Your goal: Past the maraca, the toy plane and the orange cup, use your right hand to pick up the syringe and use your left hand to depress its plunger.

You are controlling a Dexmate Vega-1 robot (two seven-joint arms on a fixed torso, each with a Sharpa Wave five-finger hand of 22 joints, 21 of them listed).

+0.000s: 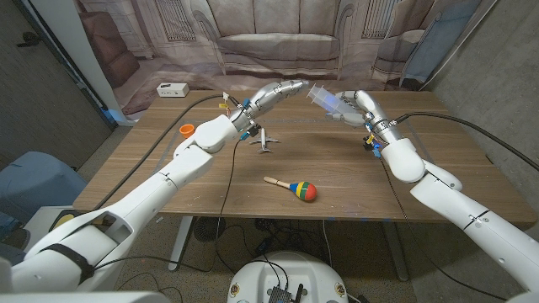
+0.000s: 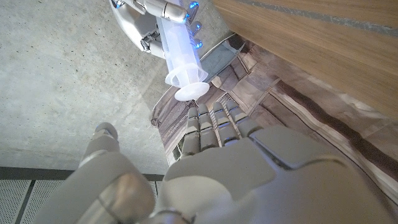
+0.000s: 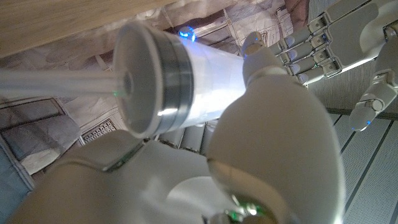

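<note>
My right hand (image 1: 358, 104) holds the clear syringe (image 1: 323, 98) above the table's far middle, gripping its barrel (image 3: 205, 87). The plunger's end (image 2: 190, 93) points at my left hand (image 1: 282, 89), whose straight fingers (image 2: 211, 124) reach up to it; I cannot tell whether they touch. The left hand (image 3: 323, 43) holds nothing. Below on the table lie the toy plane (image 1: 265, 141), the colourful maraca (image 1: 296, 189) nearer the front, and the orange cup (image 1: 187, 130) at the left edge.
A white power strip (image 1: 172, 89) sits at the table's far left corner. Black cables run over the wooden table (image 1: 337, 181) on both sides. A sofa-print backdrop hangs behind the table.
</note>
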